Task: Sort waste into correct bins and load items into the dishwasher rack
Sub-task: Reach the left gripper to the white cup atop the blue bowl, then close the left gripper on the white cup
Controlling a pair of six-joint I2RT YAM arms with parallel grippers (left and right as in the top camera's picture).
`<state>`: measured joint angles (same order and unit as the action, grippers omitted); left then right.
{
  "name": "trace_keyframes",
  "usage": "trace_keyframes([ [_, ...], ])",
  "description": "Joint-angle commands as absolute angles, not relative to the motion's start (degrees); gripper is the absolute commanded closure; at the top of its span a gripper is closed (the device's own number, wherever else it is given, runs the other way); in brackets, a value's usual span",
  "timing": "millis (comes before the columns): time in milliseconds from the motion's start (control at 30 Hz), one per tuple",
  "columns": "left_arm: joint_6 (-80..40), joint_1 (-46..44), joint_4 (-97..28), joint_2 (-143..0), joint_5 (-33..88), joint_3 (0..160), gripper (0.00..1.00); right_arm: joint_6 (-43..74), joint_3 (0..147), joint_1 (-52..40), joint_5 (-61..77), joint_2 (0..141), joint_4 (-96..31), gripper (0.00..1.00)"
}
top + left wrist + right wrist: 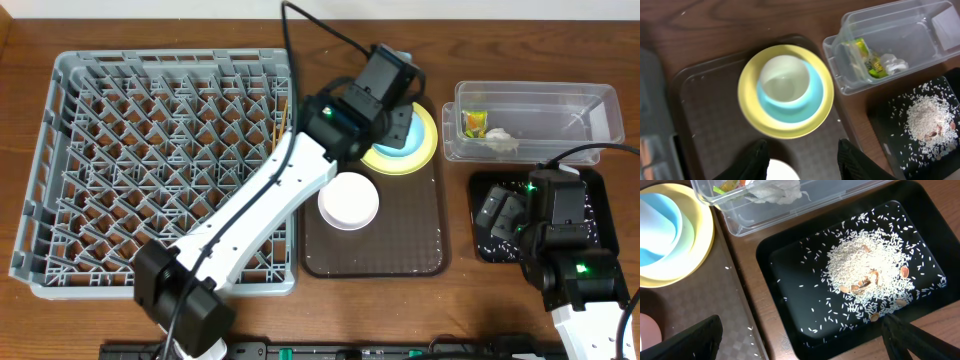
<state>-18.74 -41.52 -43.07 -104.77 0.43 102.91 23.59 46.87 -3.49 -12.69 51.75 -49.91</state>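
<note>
Dark wood-grain table carries a pegged grey rack, chopsticks at its edge. Glossy black tray holds rice; clear tub holds crumpled tissue and a wrapper, its print unreadable. White cup nests in blue dish on yellow plate. Left hand and right hand gape empty.

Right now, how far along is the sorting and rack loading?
Done: wrapper and tissue lie in the clear tub; rice is in the black tray; chopsticks sit in the rack. In hand: nothing; left gripper hovers open near the cup. Left: cup, blue dish, yellow plate, white bowl, all on the brown tray.
</note>
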Motion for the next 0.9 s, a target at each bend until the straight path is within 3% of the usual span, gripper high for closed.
trace_keyframes([
  [0,-17.54,-42.22,-41.76,-107.13,-0.71,104.20,0.53,23.07,47.13,-3.18,-13.47,51.75,-49.95,0.01],
  [333,-17.56,-42.24,-38.59,-113.78,-0.69,104.16,0.53,23.07,47.13,-3.18,-13.47,51.75,-49.95,0.01],
  [433,-17.54,-42.24,-36.69,-116.27,-0.69,104.16,0.61,23.07,47.13,-3.18,-13.47,51.75,-49.95,0.01],
  [867,-12.27,-42.35,-23.94,-124.38,-0.71,104.16,0.65,23.07,47.13,-3.18,-13.47,51.75,-49.95,0.01],
])
